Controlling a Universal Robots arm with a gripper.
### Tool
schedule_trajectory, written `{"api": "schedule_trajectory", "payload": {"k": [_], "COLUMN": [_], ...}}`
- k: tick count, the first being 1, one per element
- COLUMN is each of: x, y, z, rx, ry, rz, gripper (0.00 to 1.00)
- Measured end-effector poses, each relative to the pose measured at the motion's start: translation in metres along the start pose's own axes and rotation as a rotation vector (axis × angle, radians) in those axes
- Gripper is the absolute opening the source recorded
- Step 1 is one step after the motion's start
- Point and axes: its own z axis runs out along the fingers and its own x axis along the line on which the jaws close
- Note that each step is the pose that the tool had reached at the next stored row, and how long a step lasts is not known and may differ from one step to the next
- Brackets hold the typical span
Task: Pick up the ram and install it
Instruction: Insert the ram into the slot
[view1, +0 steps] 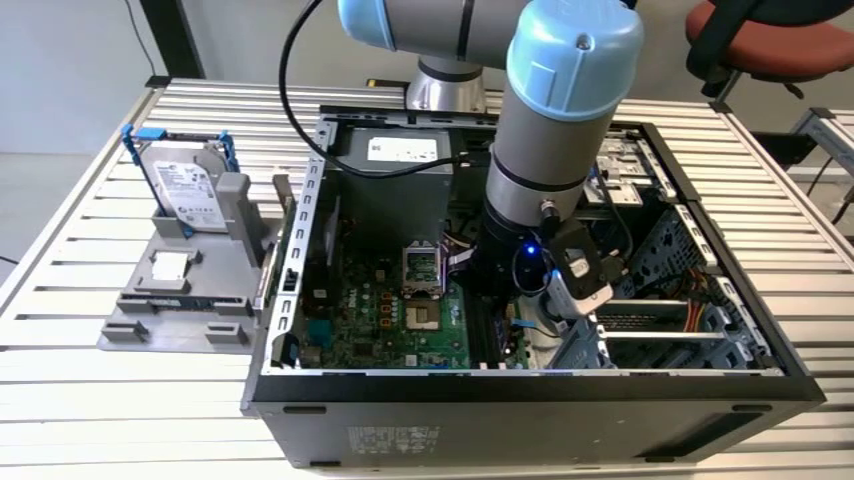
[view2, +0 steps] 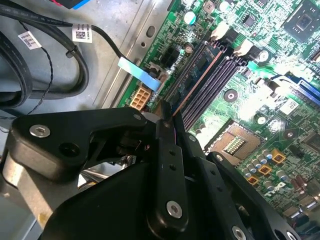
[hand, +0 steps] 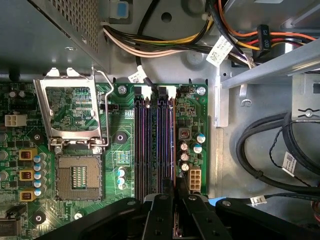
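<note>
Ram (view2: 197, 82): thin board seen edge-on as a coppery line that runs out from the fingertips along the outermost of the memory slots (hand: 150, 145). In the first wrist view it (hand: 174, 150) lies on the slot row's side nearest the small capacitors (hand: 185, 147). How deep it sits cannot be told.
Gripper (view2: 167, 117): black, angular metal links with silver screws. The fingers are drawn in close and pinch the near end of the ram. It also shows in the first wrist view (hand: 175, 192).
Slots: long, dark, ribbed plastic channels lying parallel, with white latches at the end far from the tool.
Motherboard (hand: 120, 160): glossy green, studded with parts. The open processor socket (hand: 77, 175) lies beyond the slots, on the side away from the ram.
Room: a tan connector (hand: 194, 177) is just beside the fingers. Looped black cables (hand: 260, 165) lie past the board edge on the ram's side.
Case (view1: 534, 400): black sheet-metal walls surround the arm (view1: 541, 150).
</note>
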Motion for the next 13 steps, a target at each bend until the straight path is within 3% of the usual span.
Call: {"api": "schedule_trajectory", "payload": {"k": [13], "x": [0.0001], "y": [-0.0001], "z": [0.0016], "rx": [0.0007], "ry": [-0.0003], "rz": [0.01], "gripper": [0.0]}}
